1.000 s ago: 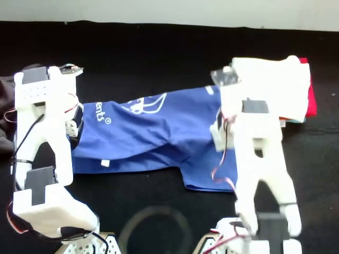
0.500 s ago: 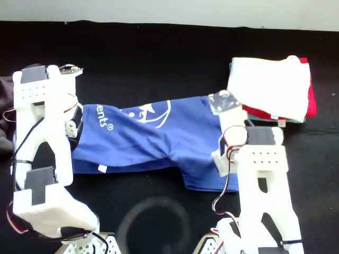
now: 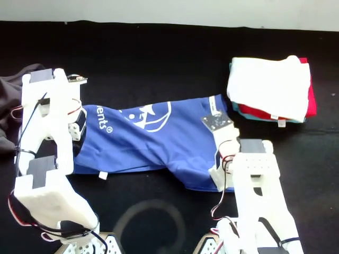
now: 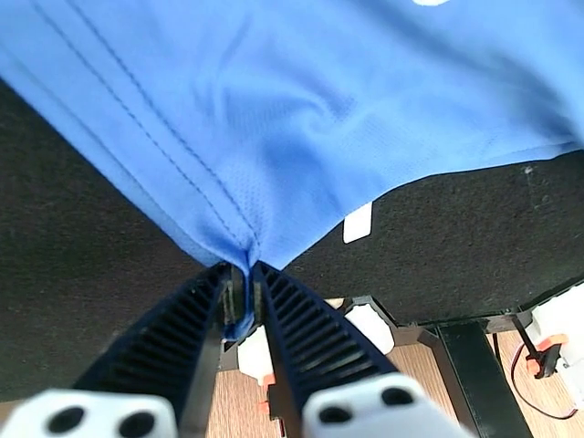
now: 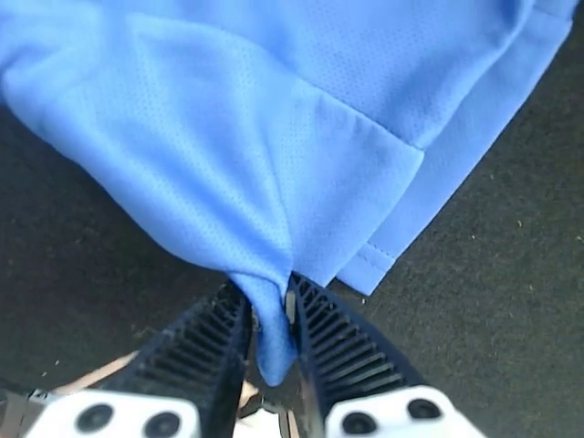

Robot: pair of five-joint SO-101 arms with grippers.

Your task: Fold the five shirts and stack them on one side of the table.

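Note:
A blue shirt (image 3: 153, 137) with white print lies stretched across the middle of the black table. My left gripper (image 4: 242, 278) is shut on its hemmed edge (image 4: 228, 228) at the shirt's left end, under the left arm (image 3: 50, 127). My right gripper (image 5: 271, 310) is shut on a pinched fold of the blue shirt (image 5: 274, 182) at its right end, under the right arm (image 3: 249, 169). A stack of folded shirts (image 3: 273, 87), white on top over red and teal, sits at the far right.
A dark garment (image 3: 10, 106) lies bunched at the table's left edge. The table's front edge (image 4: 474, 319) and arm bases are close behind the grippers. Bare black table (image 3: 159, 58) runs along the back.
The right arm has drawn back toward the front from beside the stack, pulling the shirt's right end with it. The left arm shifted slightly right.

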